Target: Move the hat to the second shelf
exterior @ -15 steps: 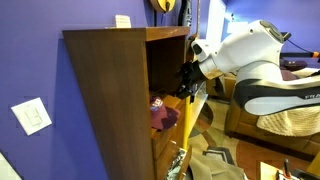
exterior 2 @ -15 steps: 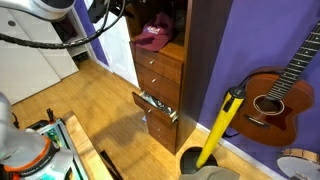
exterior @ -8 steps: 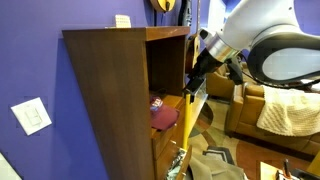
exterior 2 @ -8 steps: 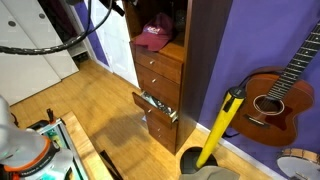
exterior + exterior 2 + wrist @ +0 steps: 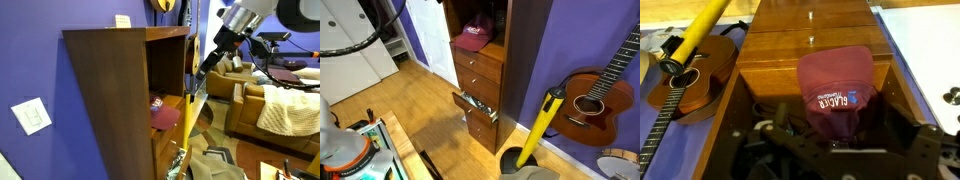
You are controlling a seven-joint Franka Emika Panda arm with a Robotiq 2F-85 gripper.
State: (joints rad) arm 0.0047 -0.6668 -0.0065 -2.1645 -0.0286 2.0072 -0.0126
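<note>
The maroon hat [image 5: 163, 115] lies on the honey-brown second shelf [image 5: 172, 128] inside the dark bookcase. It also shows in an exterior view [image 5: 472, 38], resting on that shelf [image 5: 492, 46] above the drawers. In the wrist view the hat [image 5: 836, 88] lies below me with its white lettering visible. My gripper [image 5: 207, 66] hangs outside the bookcase, up and to the right of the hat, clear of it. In the wrist view its dark fingers [image 5: 838, 150] are spread apart and hold nothing.
A white card [image 5: 122, 20] lies on the bookcase top. A lower drawer [image 5: 477, 106] stands pulled open. A guitar [image 5: 588, 100] and a yellow pole-like object [image 5: 540, 125] lean by the bookcase. Sofas [image 5: 275, 108] stand behind the arm.
My arm has pulled back from the shelf opening, rising up and away from the bookcase. The hat has stayed on the shelf.
</note>
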